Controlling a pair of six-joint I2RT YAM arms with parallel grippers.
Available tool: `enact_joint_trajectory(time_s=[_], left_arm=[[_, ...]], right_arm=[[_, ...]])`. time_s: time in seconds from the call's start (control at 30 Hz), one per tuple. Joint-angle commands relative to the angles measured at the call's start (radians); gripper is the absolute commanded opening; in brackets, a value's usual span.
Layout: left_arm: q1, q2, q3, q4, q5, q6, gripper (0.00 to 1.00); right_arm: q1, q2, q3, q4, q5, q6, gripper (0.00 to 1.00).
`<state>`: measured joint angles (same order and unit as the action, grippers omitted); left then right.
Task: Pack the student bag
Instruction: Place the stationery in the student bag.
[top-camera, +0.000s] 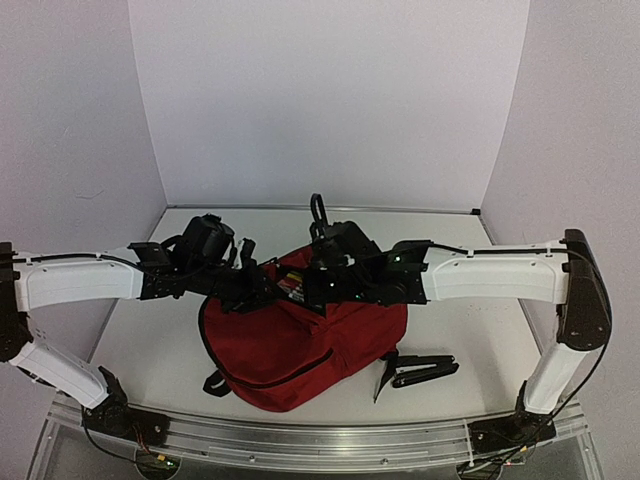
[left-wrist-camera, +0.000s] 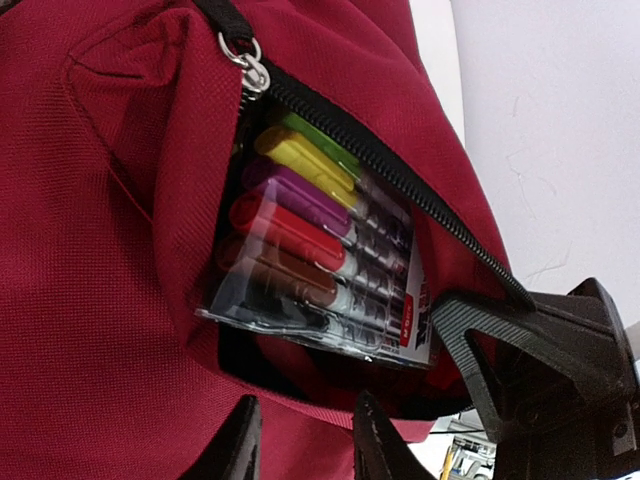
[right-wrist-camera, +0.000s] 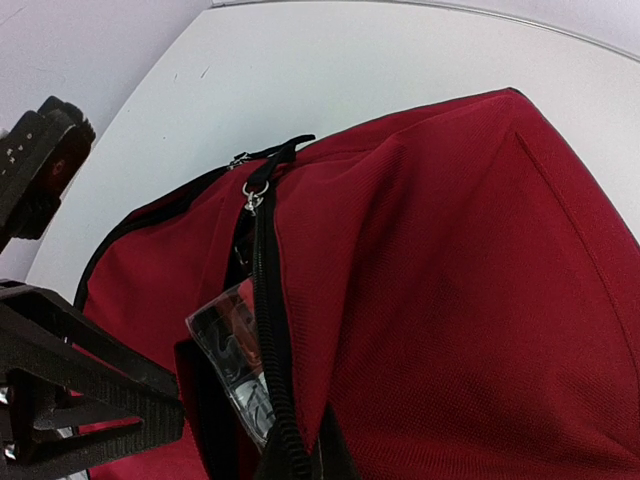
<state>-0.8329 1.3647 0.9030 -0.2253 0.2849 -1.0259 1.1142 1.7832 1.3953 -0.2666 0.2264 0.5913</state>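
Note:
The student bag (top-camera: 300, 345), a dark red backpack, lies in the middle of the table with both arms at its top end. Its front pocket (left-wrist-camera: 90, 250) gapes open. A clear pack of coloured markers (left-wrist-camera: 320, 260) sits partly inside it and shows as a plastic corner (right-wrist-camera: 225, 340) in the right wrist view. My left gripper (left-wrist-camera: 305, 425) hovers at the pocket's lower lip, fingers apart with nothing between them. My right gripper (right-wrist-camera: 305, 465) is shut on the pocket's black zipper edge and holds it up.
A black strap (top-camera: 420, 370) trails on the white table (top-camera: 150, 340) to the right of the bag. A black cable loop (top-camera: 318, 212) stands up from the right gripper's camera. White walls close in the back and both sides.

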Motion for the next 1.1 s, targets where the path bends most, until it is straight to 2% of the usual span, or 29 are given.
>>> enact_joint_trajectory(time_s=[0.0, 0.23, 0.87, 1.07], left_arm=[[-0.005, -0.009, 0.041, 0.042, -0.069, -0.004, 0.26], [-0.005, -0.021, 0.039, 0.069, -0.1, -0.008, 0.25], [-0.005, 0.162, 0.133, 0.06, -0.046, -0.01, 0.26], [-0.005, 0.201, 0.143, 0.122, -0.057, 0.006, 0.27]], right_arm=[[0.028, -0.048, -0.011, 0.072, -0.036, 0.023, 0.0], [0.033, -0.046, -0.018, 0.078, -0.044, 0.027, 0.0], [0.035, -0.092, -0.045, 0.077, -0.035, 0.027, 0.0], [0.035, -0.101, -0.056, 0.078, -0.032, 0.036, 0.0]])
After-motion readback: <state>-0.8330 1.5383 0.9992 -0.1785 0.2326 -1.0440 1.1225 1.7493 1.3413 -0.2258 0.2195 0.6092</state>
